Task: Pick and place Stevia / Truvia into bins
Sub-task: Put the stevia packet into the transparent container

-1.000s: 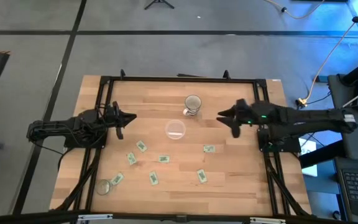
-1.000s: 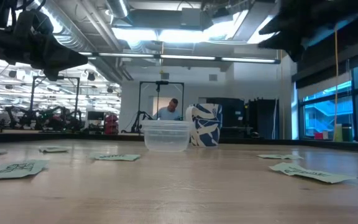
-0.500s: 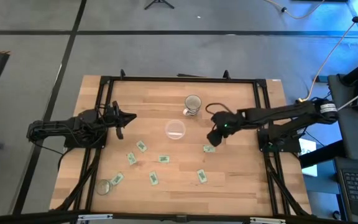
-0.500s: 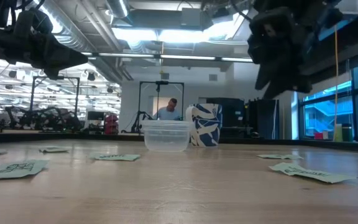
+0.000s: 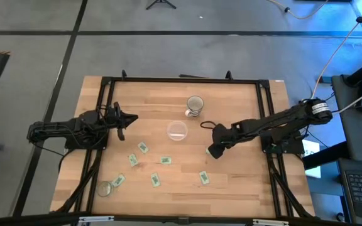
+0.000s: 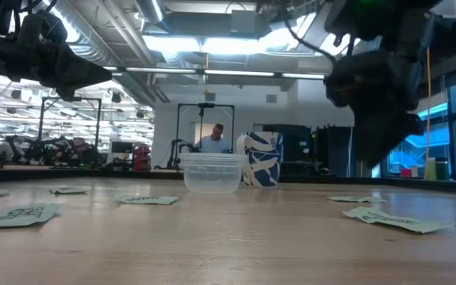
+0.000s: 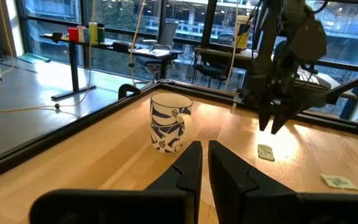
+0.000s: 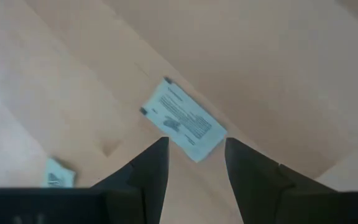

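Observation:
Several pale green sachets lie flat on the wooden table, among them one (image 5: 143, 148), one (image 5: 165, 160) and one (image 5: 203, 177). My right gripper (image 5: 213, 151) hangs open above another sachet (image 8: 185, 121), fingers pointing down and standing to either side of it without touching. In the low view this gripper (image 6: 373, 154) is clear of the table. The transparent cup (image 5: 177, 130) stands upright mid-table and shows again in the low view (image 6: 210, 172). My left gripper (image 5: 128, 118) waits shut above the table's left side.
A white mug with a blue pattern (image 5: 195, 105) stands just beyond the cup, toward the far edge. A small flat clear round piece (image 5: 105, 188) lies near the near-left corner. A black frame (image 5: 181, 80) runs along the table's edges. A person (image 6: 214, 139) is in the room behind.
My right gripper has swung from the table's right side toward the middle and the near edge. It has tipped to point down and come low over the sachet right of the cup. The sachets, the cup and my left arm have stayed put.

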`<state>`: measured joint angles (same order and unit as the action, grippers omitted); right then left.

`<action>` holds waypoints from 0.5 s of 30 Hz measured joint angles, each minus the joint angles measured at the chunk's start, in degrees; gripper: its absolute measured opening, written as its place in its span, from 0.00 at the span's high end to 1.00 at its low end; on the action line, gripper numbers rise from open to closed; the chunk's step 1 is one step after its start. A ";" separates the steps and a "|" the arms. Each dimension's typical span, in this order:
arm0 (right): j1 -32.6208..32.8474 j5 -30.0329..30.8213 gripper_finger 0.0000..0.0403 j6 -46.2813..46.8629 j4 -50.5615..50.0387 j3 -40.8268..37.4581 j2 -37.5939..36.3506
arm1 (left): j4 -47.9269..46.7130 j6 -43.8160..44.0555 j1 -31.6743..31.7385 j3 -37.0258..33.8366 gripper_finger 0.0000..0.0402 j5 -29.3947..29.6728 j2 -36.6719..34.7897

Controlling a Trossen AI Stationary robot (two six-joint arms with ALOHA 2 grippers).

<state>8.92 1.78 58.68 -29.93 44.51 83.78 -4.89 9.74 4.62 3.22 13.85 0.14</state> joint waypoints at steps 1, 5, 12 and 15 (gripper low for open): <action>-0.04 -0.48 0.60 1.13 -0.18 0.00 0.89 | -0.02 0.00 0.00 0.00 0.95 0.00 0.00; -0.04 -1.47 0.60 5.36 0.04 -0.02 3.73 | -0.02 0.00 -0.02 -0.01 0.95 0.00 0.00; -0.04 -1.48 0.60 8.73 1.58 -0.04 5.94 | -0.02 0.00 -0.02 -0.02 0.95 0.00 0.00; -0.04 -1.48 0.60 8.80 2.02 -0.04 6.58 | -0.02 0.00 -0.01 -0.01 0.95 0.00 0.00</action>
<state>8.88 0.30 67.48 -27.91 44.47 90.36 -4.91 9.74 4.61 3.21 13.85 0.14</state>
